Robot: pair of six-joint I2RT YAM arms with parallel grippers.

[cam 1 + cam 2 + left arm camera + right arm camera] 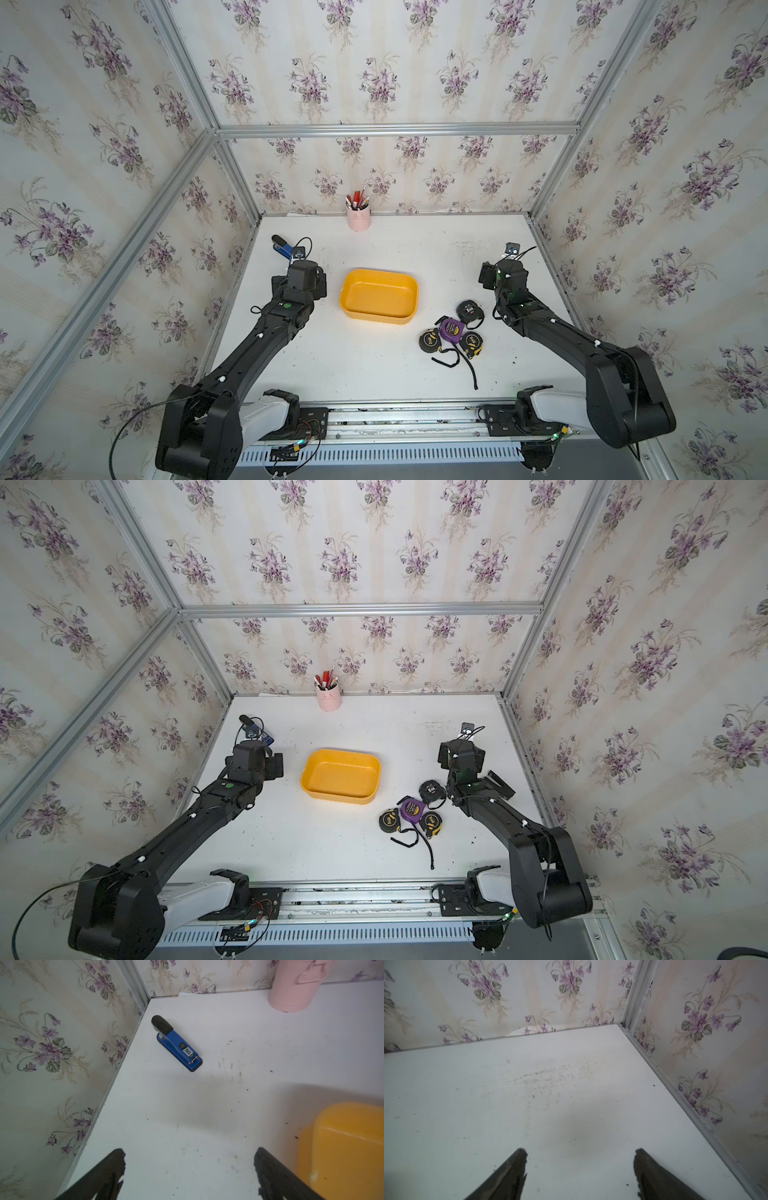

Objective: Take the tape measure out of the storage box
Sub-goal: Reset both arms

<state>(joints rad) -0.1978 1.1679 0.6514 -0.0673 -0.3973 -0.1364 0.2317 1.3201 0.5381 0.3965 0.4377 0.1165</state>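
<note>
the yellow storage box [374, 316] sat in the middle of the white table [332, 365], and nothing was inside it. all four tape measures [412, 810] lay out on the table in a bunch, near the box and close to the right arm [552, 332]. the purple tape measure [452, 329] was in the middle of the bunch. the black tape measure [469, 311] with "5m" on it lay just behind it. two black and yellow tape measures [430, 340] [471, 344] lay just beside the purple one, one on each side. the left gripper [190, 1157] had its jaws wide apart over bare table, holding nothing, with the box near it. the right gripper [580, 1153] had its jaws apart too, with only bare table between them. a blue stapler [176, 1043] lay near the far left corner, and a pink cup [358, 218] of pens [357, 199] stood by the back wall.
</note>
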